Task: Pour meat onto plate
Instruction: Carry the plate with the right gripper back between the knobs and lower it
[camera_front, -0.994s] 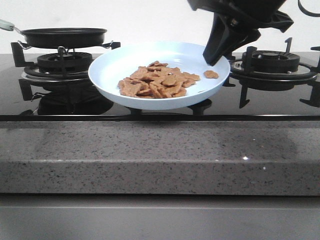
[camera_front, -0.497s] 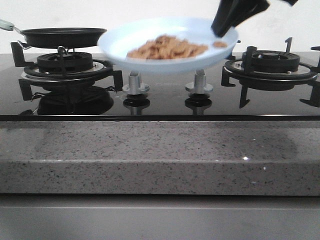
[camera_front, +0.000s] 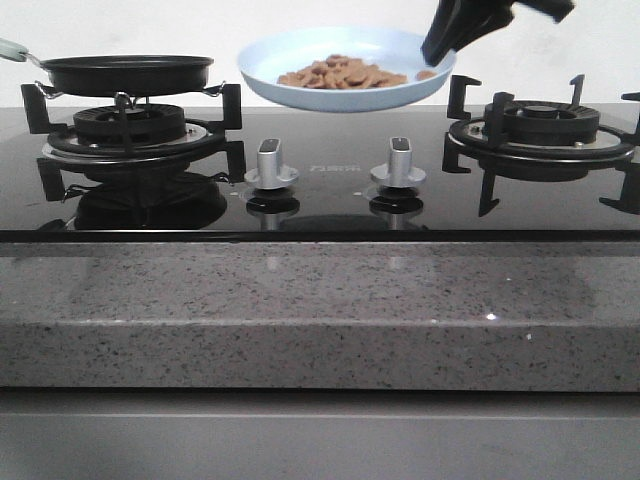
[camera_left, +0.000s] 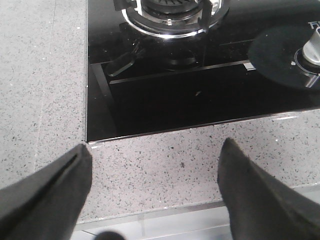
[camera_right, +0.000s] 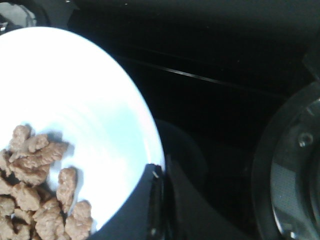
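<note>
Front view shows the speckled grey stone counter (camera_front: 320, 310) as a broad matte slab, with the glossy black glass hob (camera_front: 330, 200) set into it. On the hob's left burner sits a round black frying pan (camera_front: 127, 72); the right burner's (camera_front: 540, 135) black grate stands bare. Two silver knobs (camera_front: 271, 165) rise from the glass between them. Above those knobs I hold the plate (camera_front: 345, 70) in the air, a smooth, shallow, pale blue round, nearly level, its rim clenched by my right gripper (camera_front: 440, 50) at its right edge. My right wrist view shows the dark fingers (camera_right: 165, 200) pinching that rim. The meat (camera_front: 340, 75) lies heaped in the plate's middle, small tan irregular pieces, one lying apart near my fingers. My left gripper (camera_left: 152, 165) hangs over the counter's front edge, fingers spread wide apart and holding nothing.
</note>
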